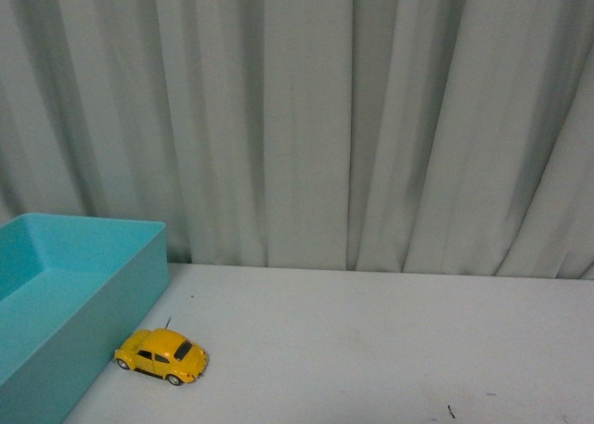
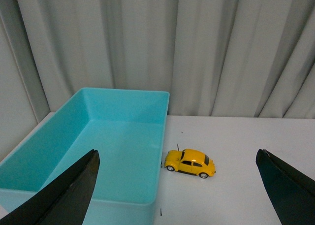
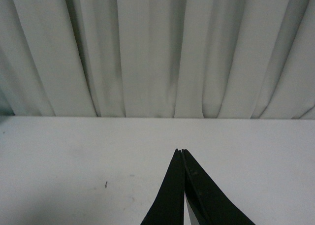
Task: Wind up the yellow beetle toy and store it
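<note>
Front view: a white table (image 1: 390, 350) runs back to a pale pleated curtain (image 1: 371, 118). At the lower left of the frame sits an open teal bin (image 1: 102, 317). The yellow beetle (image 1: 161, 354) stands on its wheels on the table, just beside the bin's outer wall. Whether it touches the wall cannot be told. Neither arm shows in this view.

Left wrist view: the left gripper (image 2: 176, 153) is spread wide and holds nothing. Its two dark fingers (image 2: 74, 185) frame the beetle and the bin, both some way ahead. Nothing shows inside the bin.

Right wrist view: the right gripper (image 3: 180, 151) has its tips pressed together on nothing, over the table. The beetle is not in this view.

The task looks unstarted, since the beetle is outside the bin and untouched. The left arm's wide spread probably readies it to take the beetle, which stands on its wheels. The closed right arm seems parked clear. With the bin wall so close, there is likely little room for a finger there.
</note>
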Controlling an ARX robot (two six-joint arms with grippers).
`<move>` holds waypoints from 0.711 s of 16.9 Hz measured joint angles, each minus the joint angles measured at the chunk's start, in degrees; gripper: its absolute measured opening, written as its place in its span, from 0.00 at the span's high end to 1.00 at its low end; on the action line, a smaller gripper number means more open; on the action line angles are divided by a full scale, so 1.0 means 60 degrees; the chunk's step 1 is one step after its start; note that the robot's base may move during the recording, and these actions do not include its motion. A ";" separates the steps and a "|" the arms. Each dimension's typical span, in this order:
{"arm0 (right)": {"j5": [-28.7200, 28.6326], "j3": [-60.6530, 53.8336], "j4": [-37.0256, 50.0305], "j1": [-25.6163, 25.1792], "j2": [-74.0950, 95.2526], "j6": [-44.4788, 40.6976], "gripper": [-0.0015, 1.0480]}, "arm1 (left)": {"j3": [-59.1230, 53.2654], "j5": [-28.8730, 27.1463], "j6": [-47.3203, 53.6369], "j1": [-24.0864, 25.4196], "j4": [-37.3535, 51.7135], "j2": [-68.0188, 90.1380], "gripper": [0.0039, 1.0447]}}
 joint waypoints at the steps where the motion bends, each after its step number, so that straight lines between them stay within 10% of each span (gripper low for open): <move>1: 0.0004 -0.0007 -0.0080 0.0000 0.0018 0.0000 0.98 | 0.0000 -0.0011 0.0000 0.0000 -0.0004 0.0000 0.06; 3: 0.0000 -0.0007 -0.0040 0.0000 -0.0007 -0.0004 0.96 | 0.0000 -0.0007 0.0000 0.0000 -0.0004 0.0000 0.06; 10: 0.0000 -0.0007 -0.0040 0.0000 -0.0007 0.0000 0.12 | 0.0000 -0.0007 0.0000 0.0000 -0.0007 0.0000 0.06; 12: 0.0000 -0.0007 -0.0040 0.0000 -0.0007 0.0000 0.07 | 0.0000 -0.0007 0.0000 0.0000 -0.0007 0.0000 0.06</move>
